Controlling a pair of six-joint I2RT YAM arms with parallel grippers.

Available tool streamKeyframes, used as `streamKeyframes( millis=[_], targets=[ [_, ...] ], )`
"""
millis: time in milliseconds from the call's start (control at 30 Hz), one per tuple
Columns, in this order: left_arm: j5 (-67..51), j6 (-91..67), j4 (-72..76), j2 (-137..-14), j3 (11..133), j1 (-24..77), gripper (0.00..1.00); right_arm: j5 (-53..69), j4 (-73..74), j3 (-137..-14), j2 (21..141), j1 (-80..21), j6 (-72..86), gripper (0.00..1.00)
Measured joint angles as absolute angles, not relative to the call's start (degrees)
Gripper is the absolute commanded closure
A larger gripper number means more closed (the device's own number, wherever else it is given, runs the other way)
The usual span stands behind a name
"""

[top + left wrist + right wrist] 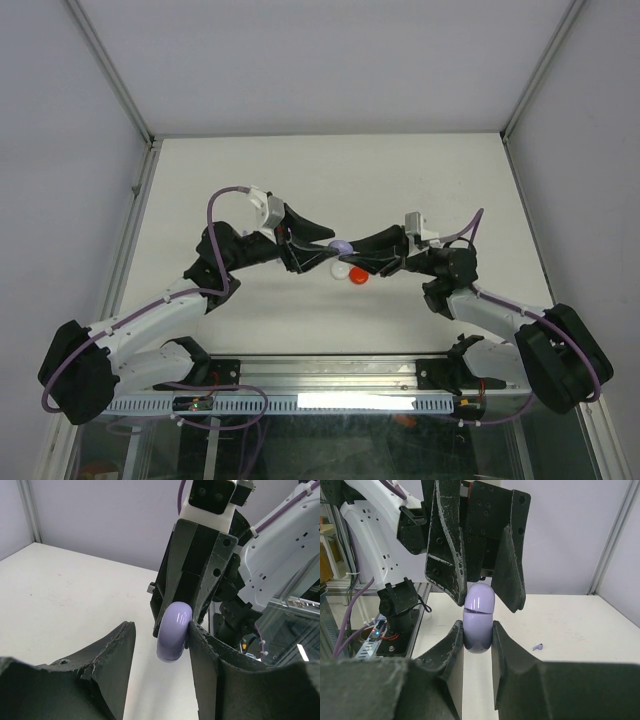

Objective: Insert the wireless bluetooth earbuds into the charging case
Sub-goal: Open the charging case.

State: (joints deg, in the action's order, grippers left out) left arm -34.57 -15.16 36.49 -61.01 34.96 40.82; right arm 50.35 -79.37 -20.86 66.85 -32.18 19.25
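Observation:
A purple charging case hangs above the middle of the table between both arms. My right gripper is shut on the lower half of the case. A thin seam shows below its rounded lid. My left gripper reaches over the case from the other side and is open. Its right finger touches the case and its left finger stands clear of it. One small purple earbud lies on the table to the right in the right wrist view.
A white round case and a red round case lie on the table just below the grippers. White walls with metal posts enclose the table. A metal rail runs along the near edge.

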Motion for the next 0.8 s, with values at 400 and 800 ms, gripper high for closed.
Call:
streamKeyframes(
  millis=[400,800],
  targets=[
    [-30.96,-17.21,33.3,-60.55,37.98,39.27,0.52,53.49,-79.9,-20.86,66.61,-33.01,19.68,1.0],
    [-24.23,-17.12,24.01,-58.65,39.24,38.89,0.4,53.34,-76.55,-20.86,64.88,-33.43,15.2,1.0]
  ],
)
